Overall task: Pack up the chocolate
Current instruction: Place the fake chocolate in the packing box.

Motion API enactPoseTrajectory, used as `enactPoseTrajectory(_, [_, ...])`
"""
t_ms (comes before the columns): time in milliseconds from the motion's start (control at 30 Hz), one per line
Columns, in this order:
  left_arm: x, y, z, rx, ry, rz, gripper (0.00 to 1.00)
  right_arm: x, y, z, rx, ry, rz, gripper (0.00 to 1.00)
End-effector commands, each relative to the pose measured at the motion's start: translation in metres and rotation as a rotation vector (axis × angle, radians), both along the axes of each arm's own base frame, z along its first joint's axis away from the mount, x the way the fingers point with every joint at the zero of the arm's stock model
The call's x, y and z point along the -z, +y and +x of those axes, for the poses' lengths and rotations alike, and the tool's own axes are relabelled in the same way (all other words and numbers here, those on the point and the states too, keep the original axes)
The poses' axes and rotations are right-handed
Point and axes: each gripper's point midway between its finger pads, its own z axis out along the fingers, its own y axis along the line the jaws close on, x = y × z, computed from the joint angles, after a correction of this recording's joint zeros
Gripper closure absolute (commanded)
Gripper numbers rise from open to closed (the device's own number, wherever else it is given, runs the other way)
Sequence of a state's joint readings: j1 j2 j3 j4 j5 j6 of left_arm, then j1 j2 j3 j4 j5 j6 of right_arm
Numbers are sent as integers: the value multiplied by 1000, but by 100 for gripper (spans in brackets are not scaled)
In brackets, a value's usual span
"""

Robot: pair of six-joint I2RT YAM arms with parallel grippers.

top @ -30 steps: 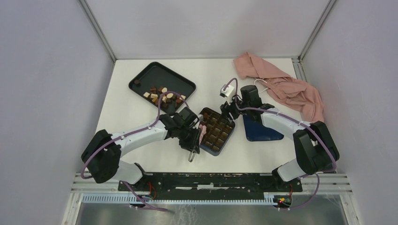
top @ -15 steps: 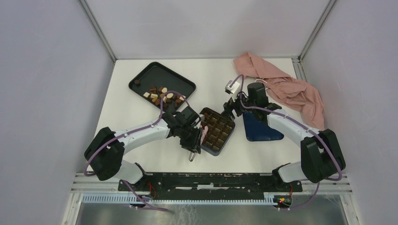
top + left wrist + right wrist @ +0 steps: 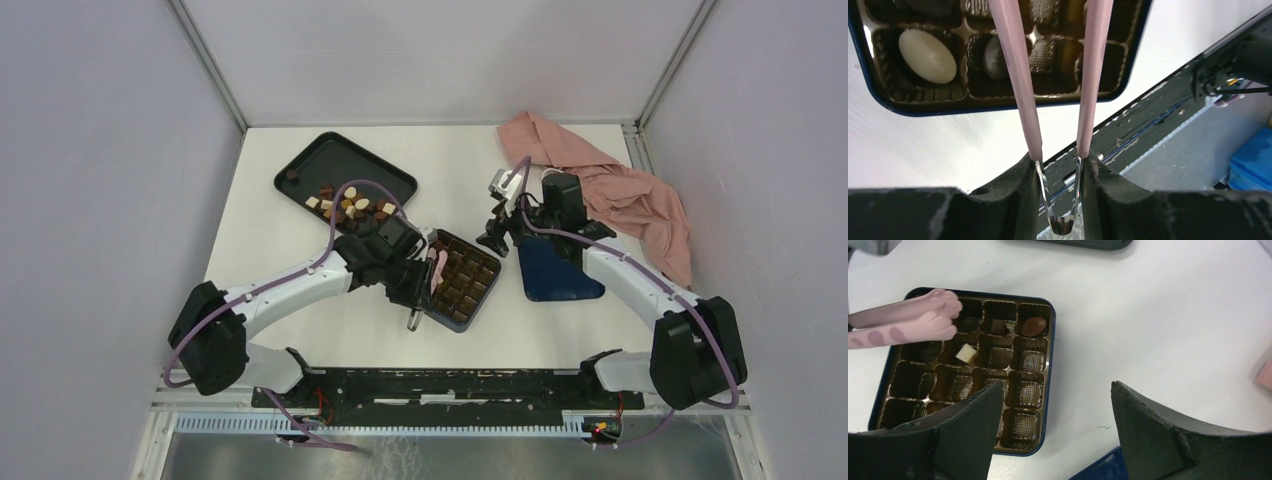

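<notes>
Right arm (image 3: 615, 272) has lifted up from the box (image 3: 1050, 370). Right gripper (image 3: 1057, 387) now gapes wide and empty, near the blue lid (image 3: 555, 275). Left gripper (image 3: 1060, 165) pinches pink tweezers (image 3: 1018, 75), tips over the box's cells. Chocolate (image 3: 350, 207) is mostly on the black tray (image 3: 330, 160), with a few pieces in the box.

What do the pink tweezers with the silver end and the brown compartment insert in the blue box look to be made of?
Pink tweezers: matte pink coating, probably plastic or silicone, over shiny metal, which shows bare and mirror-like at the joined end. Brown compartment insert: thin glossy moulded plastic, judging by the highlights and ribbed cell floors.
</notes>
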State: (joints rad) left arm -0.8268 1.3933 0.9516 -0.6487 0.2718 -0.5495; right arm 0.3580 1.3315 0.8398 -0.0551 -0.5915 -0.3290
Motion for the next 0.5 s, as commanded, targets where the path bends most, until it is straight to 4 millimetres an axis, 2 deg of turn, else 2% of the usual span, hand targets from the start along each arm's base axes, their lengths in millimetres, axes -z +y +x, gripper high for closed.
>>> enactPoseTrajectory(0, [-45,-23,21,4,-131,-159,63,-26,6,-20,-157,-95,49,16])
enactPoseTrajectory(133, [-61,-31,31,27,-215,-243,63,-45,11,-38,-257,-169,91,16])
enactPoseTrajectory(233, [-77,-44,39,55,-308,-367,63,-61,15,-54,-336,-222,135,16])
enactPoseTrajectory(333, [-84,-53,41,73,-366,-458,64,-78,18,-68,-387,-244,198,16])
enactPoseTrajectory(467, [-88,-53,52,35,-450,-489,65,-110,17,-71,-291,-169,383,15])
